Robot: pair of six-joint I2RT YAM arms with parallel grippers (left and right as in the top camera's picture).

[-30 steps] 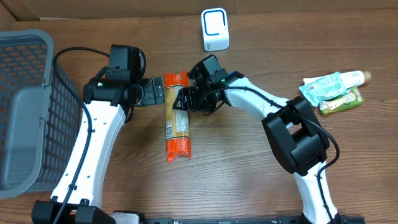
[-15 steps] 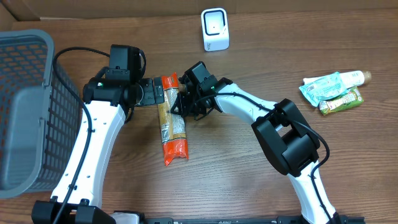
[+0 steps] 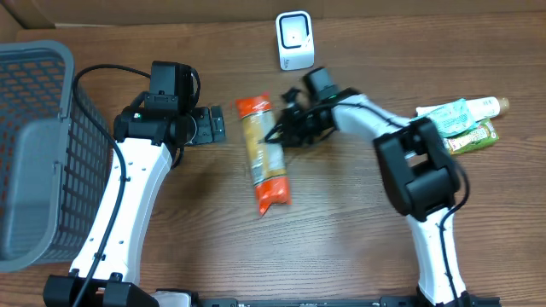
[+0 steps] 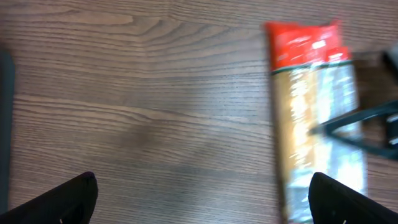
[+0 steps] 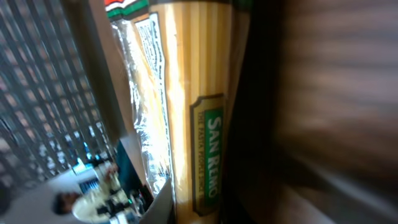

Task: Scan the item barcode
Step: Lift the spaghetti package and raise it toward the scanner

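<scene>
I have the spaghetti packet (image 3: 264, 155) clamped in my right gripper (image 3: 281, 139) - the jaws are pinched narrow on its middle, and the label fills the wrist view. I can't tell whether it is off the wood. My left gripper (image 4: 202, 194) hangs wide and empty - the packet is near it, not touching. The white scanner (image 3: 295, 40) stands beyond the right gripper.

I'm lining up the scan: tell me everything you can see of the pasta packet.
The pasta packet is a long, slim clear-film bag of pale yellow spaghetti, with orange-red ends and a green San Remo label. It lies lengthwise and slightly slanted near the middle of the overhead view. The right gripper is closed on its right edge about mid-length, and nothing else touches it. Whether it is lifted is unclear. No barcode shows in any view.
</scene>
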